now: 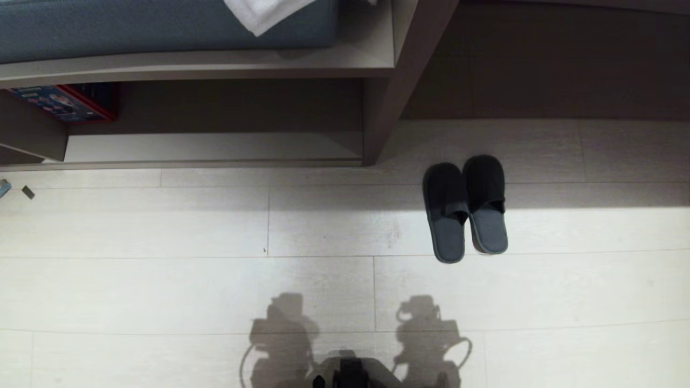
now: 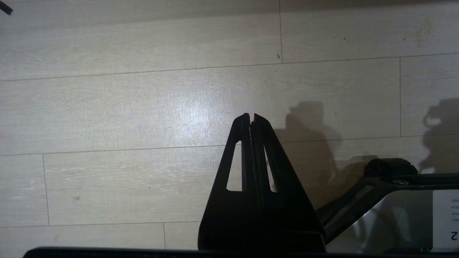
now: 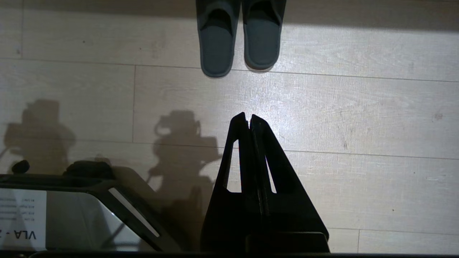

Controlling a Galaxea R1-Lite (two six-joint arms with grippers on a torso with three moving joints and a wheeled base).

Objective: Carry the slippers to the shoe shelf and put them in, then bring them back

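Here the slippers (image 3: 239, 37) lie well beyond the closed right pincer (image 3: 249, 116).

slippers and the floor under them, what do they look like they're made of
The pair of flat dark grey-black slippers looks like soft fabric, perhaps felt or terry: matte, with no shine on straps or insoles. The pale plank floor looks like wood-grain laminate or vinyl: printed grain, thin straight seams and a soft sheen; which of the two is unclear.
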